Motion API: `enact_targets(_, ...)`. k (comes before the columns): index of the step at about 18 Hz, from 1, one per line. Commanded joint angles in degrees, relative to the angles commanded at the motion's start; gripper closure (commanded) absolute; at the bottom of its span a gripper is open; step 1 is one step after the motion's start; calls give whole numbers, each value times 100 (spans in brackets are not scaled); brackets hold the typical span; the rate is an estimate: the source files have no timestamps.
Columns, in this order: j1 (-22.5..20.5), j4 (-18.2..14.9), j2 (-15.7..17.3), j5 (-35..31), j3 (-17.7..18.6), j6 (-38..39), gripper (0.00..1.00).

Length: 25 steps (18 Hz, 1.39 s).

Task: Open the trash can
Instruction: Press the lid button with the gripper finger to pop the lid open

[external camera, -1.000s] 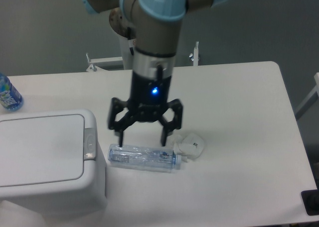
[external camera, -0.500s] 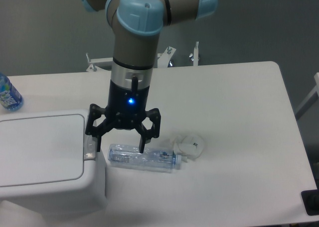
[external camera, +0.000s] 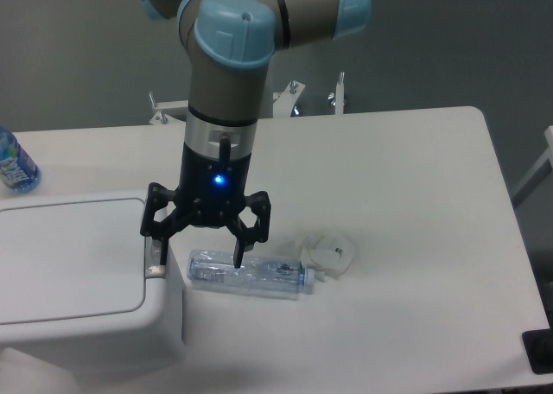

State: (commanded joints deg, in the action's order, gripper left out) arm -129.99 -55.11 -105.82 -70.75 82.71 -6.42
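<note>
The white trash can (external camera: 78,290) stands at the table's front left with its flat lid (external camera: 65,260) down. Its small grey push-button latch (external camera: 155,257) sits on the right rim. My gripper (external camera: 199,260) is open and empty, pointing down at a slant. Its left finger (external camera: 158,254) is right over the latch; I cannot tell if it touches. Its right finger (external camera: 240,254) hangs over a clear plastic bottle (external camera: 249,274) lying on its side just right of the can.
A crumpled white wrapper (external camera: 331,254) lies right of the clear bottle. A blue-labelled bottle (external camera: 13,165) stands at the far left edge. A dark object (external camera: 540,351) is at the front right corner. A metal frame (external camera: 259,104) stands behind the table.
My gripper has moved left, from above the clear bottle to the can's right rim, staying open. In the last half second it shifted slightly further left and down.
</note>
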Motion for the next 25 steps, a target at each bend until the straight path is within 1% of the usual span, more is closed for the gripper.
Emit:
enact_targets(16,9,0,-27,-18,-9,-9,0)
enact_targets(19,0,0,17,0,-166,-70,0)
enact_targets(21,-122,-9,52,0,-342,-53,0)
enact_targets(22,-271,-9,105,-26,-421,-1,0)
enact_targets(25,-640,-26,202,-26,-466,-105,0)
